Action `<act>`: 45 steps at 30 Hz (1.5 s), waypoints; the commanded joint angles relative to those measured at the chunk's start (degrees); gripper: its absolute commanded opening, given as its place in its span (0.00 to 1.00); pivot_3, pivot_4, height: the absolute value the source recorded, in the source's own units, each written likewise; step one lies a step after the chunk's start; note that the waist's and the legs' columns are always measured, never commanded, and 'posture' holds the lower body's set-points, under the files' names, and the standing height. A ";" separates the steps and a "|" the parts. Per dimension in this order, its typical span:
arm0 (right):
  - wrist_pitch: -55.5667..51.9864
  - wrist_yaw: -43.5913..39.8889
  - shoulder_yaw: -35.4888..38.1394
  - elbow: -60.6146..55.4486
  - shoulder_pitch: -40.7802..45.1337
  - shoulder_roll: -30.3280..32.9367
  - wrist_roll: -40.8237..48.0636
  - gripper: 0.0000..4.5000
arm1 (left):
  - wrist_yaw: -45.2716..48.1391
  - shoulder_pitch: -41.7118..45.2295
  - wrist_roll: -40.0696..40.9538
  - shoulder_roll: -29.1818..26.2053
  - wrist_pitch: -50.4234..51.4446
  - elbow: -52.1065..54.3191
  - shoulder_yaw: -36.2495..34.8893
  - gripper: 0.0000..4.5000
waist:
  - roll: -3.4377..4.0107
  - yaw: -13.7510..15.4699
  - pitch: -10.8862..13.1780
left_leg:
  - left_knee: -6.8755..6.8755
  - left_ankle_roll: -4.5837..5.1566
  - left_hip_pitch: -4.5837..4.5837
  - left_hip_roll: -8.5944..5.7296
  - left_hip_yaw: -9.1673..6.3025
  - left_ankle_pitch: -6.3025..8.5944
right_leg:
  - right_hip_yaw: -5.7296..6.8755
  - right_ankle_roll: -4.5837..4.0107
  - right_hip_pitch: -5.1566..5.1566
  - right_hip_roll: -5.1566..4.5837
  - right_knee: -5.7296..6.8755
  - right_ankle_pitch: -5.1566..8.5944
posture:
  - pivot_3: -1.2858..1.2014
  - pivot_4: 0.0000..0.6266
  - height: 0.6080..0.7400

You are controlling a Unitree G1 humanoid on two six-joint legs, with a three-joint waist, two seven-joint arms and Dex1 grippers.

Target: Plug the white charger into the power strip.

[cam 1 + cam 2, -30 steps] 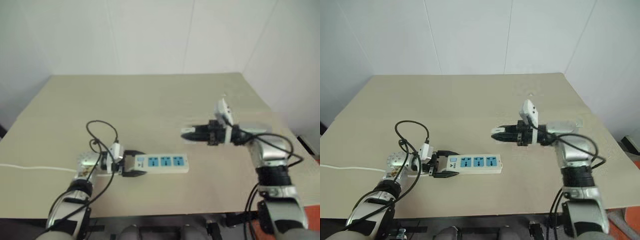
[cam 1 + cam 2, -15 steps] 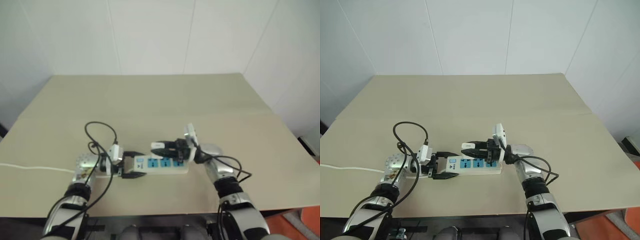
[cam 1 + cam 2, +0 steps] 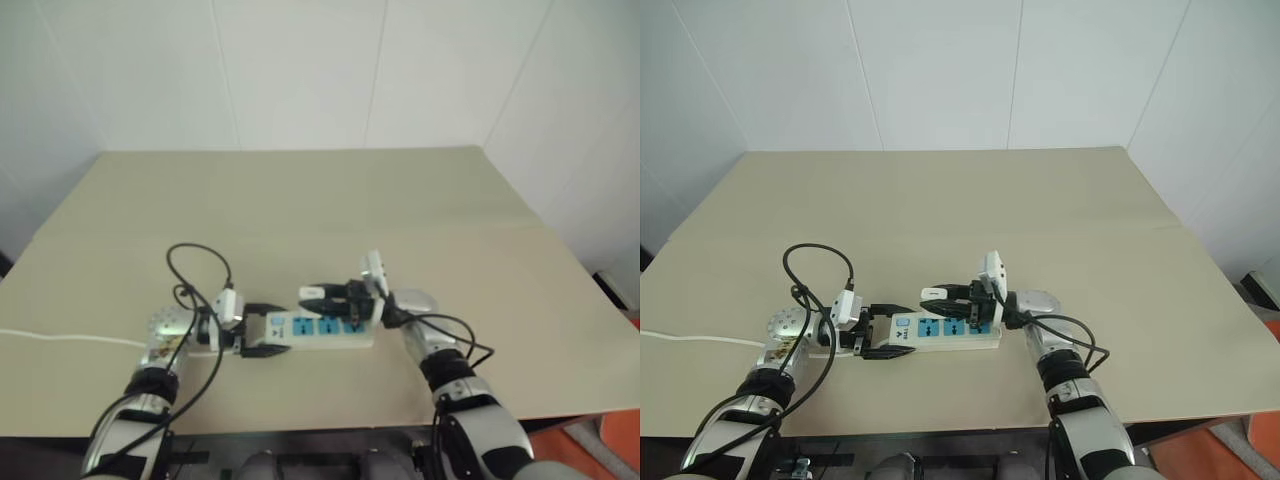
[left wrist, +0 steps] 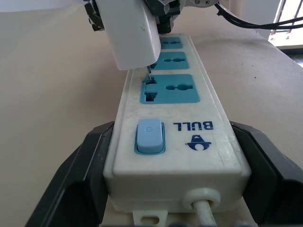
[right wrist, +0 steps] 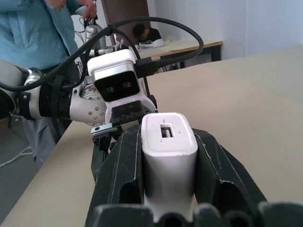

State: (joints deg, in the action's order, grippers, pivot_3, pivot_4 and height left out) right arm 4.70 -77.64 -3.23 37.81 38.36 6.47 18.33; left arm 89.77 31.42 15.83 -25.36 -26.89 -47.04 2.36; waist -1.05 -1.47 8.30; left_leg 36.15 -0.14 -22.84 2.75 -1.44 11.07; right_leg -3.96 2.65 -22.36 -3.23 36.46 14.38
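Since the earlier frame, the right gripper (image 3: 940,296) has travelled from open air at 3 o'clock of the table (image 3: 940,200) across and down to the power strip (image 3: 945,330), and now hovers over its socket row. Its two black fingers are pressed against the sides of the white charger (image 5: 168,156), pinching it firmly.

The left gripper (image 3: 883,333) straddles the switch end of the strip, at the strip's 9 o'clock end as the head views show it. Its fingers (image 4: 78,175) are spread wide and lie along both long sides of the housing, bracing it on the table. The strip's thin white cord (image 3: 700,338) runs off toward 9 o'clock.

In the left wrist view, the charger body (image 4: 130,33) sits directly above the blue socket (image 4: 169,89) nearest the switch (image 4: 149,136). A thin metal prong (image 4: 148,72) reaches down to the socket slot; whether it has entered cannot be determined.

Assessment: approach is complete and alignment appears close. Insertion is the step in hand. A straight downward push is required. Any tilt of the charger risks the prongs catching on the socket face.
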 commanded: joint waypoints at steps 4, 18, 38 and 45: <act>0.36 0.35 -1.33 -0.27 0.76 -2.12 -0.08 0.25 | -0.06 -0.18 -0.52 -0.64 0.58 1.24 0.10 0.73 | 0.00 -0.31 0.00 | 0.00 0.00 0.01 0.00 0.00 0.00 | -0.01 0.00 0.00 0.00 0.05 0.00 | 0.52 0.24 1.00; 5.00 1.01 -2.15 3.21 0.53 -3.37 -2.01 0.25 | -1.02 -1.83 -0.46 -0.23 1.61 2.56 -0.18 0.73 | 0.00 -0.65 0.00 | 0.00 0.00 0.04 0.00 0.00 0.00 | -0.01 -0.01 0.03 -0.01 0.04 0.01 | 0.52 0.24 1.00; 11.90 0.03 -6.56 19.98 5.41 -2.85 -10.87 0.25 | -1.65 -3.89 -0.54 -0.36 2.20 4.69 -0.32 0.73 | 0.00 -1.11 -0.18 | -0.18 0.00 0.58 -0.01 0.03 0.00 | -0.13 -0.12 0.27 0.02 0.24 0.10 | 0.52 0.24 1.00; 14.34 2.66 -8.43 24.42 2.92 -2.20 -13.71 0.25 | -1.85 -5.33 -0.11 -1.37 2.70 6.39 -0.65 0.73 | -0.07 -1.41 -0.58 | -0.25 -0.01 0.80 0.00 0.04 0.00 | -0.20 -0.05 0.40 0.04 0.27 0.22 | 0.52 0.24 1.00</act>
State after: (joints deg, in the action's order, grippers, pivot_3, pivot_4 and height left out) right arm 20.81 -77.24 -8.15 55.86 44.38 3.07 11.30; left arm 87.05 26.59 15.99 -26.44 -23.49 -43.48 0.93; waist -1.12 -2.88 7.73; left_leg 35.88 -0.15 -21.96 2.75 -1.40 11.08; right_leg -4.16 2.60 -21.89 -3.19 36.73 14.62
